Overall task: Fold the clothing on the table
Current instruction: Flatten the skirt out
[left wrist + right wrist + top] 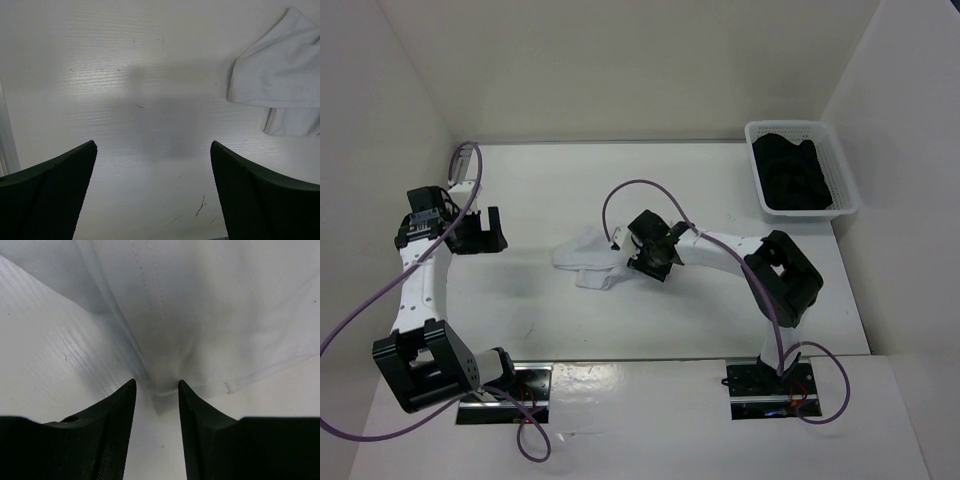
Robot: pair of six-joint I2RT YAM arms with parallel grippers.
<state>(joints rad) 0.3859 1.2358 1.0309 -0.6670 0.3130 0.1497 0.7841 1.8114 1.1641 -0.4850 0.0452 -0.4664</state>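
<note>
The clothing (210,315) is thin, soft white cloth with stitched seams, a little wrinkled. The table (125,75) is white and matt, with fine grain lines and small scratches. The fingers (55,200) are black and finely dotted. The basket (848,190) is white plastic mesh.

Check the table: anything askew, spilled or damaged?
Nothing spilled or damaged. The clothing lies bunched and lopsided on the table, a narrow part jutting from its near side. The black garment sits inside the basket.

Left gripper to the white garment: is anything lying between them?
Nothing: between the left gripper and the white garment lies only bare table, as the top view and the left wrist view both show.
</note>
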